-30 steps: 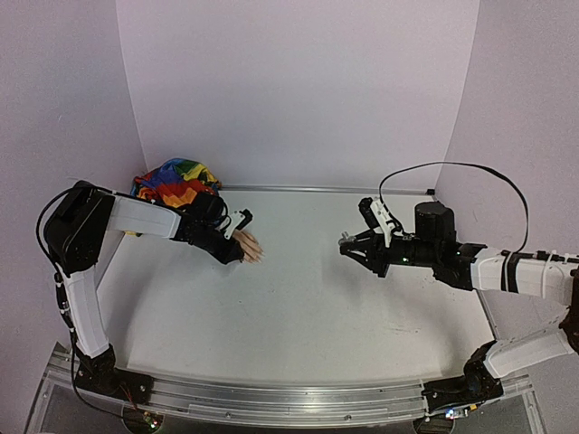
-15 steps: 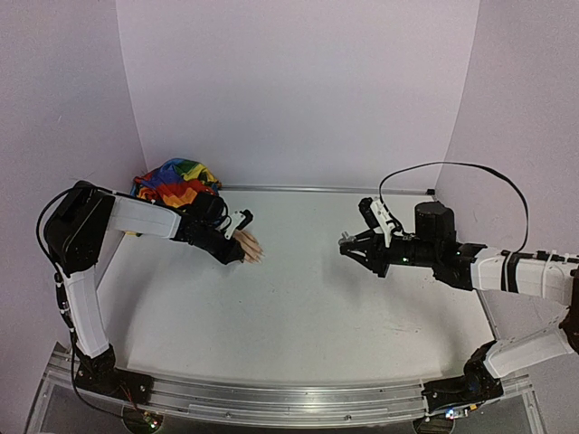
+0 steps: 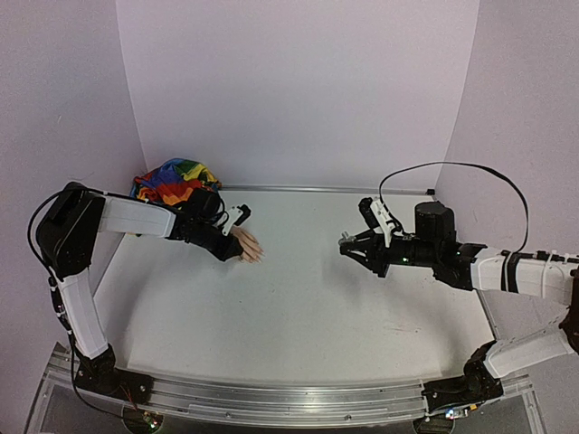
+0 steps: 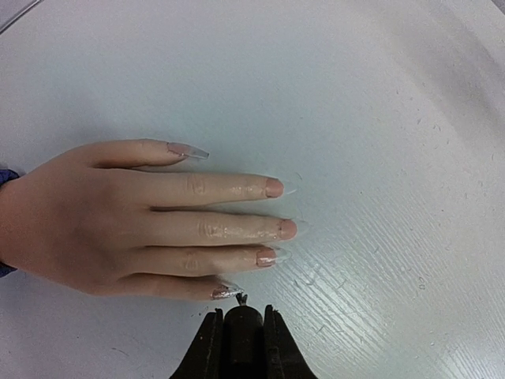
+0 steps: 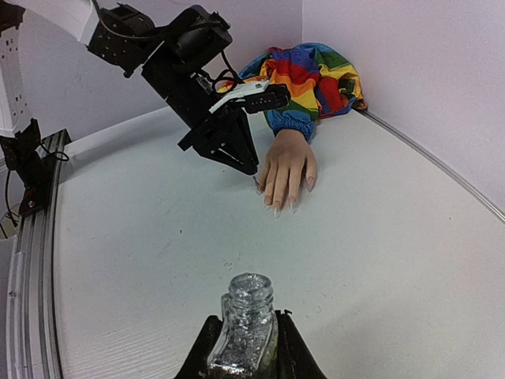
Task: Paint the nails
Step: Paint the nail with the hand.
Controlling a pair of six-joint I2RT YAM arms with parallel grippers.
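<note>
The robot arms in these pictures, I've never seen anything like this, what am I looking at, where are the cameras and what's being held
Two robot arms are bolted at the near edge of a white table. The overhead view looks down on both; the other two pictures come from a camera on each wrist. On the table lies a fake hand in a rainbow sleeve, palm down. The left gripper is shut on a small dark brush, its tip beside one of the nails. The right gripper is shut on an open glittery bottle, well apart from the hand.
</note>
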